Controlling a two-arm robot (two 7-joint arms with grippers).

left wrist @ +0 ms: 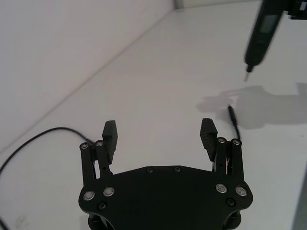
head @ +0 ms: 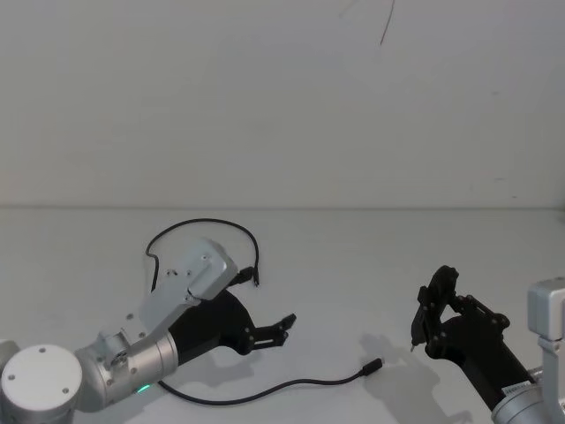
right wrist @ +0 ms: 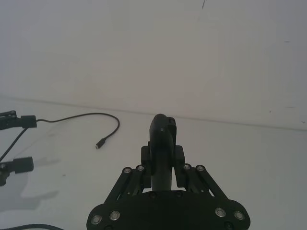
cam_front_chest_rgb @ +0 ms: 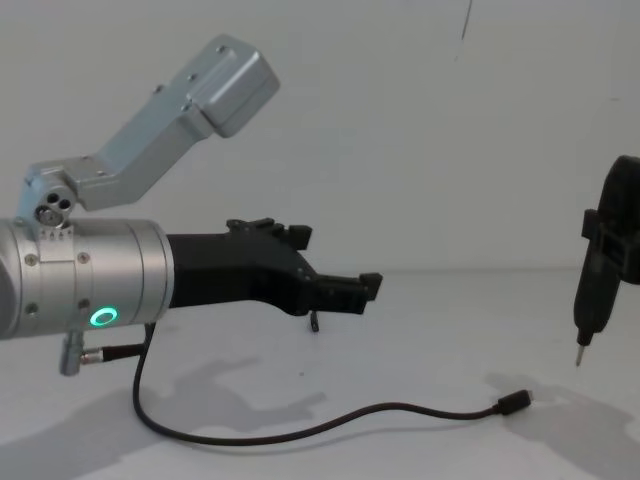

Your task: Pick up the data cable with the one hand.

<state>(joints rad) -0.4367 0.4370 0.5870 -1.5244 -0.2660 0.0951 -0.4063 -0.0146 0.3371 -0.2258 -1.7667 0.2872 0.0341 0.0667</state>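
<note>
The data cable [head: 256, 395] is a long thin black lead lying on the white table. One plug [head: 375, 364] lies right of centre, and the other end [head: 254, 278] curls round behind my left arm. My left gripper [head: 284, 328], black with a silver wrist and a green ring, hovers open above the table [head: 353, 265] between the two cable ends, holding nothing. In the left wrist view its fingers [left wrist: 110, 136] stand wide apart, with the near plug [left wrist: 231, 112] ahead of them. My right gripper [head: 433, 305] is shut on a slim black tool [cam_front_chest_rgb: 592, 290] with a thin metal tip, to the right of the plug.
A plain white wall [head: 282, 106] rises behind the table. The cable's far loop [head: 203, 223] arcs behind my left wrist. In the chest view the cable [cam_front_chest_rgb: 330, 425] sags below my left arm, and its plug [cam_front_chest_rgb: 515, 402] rests near the tool tip.
</note>
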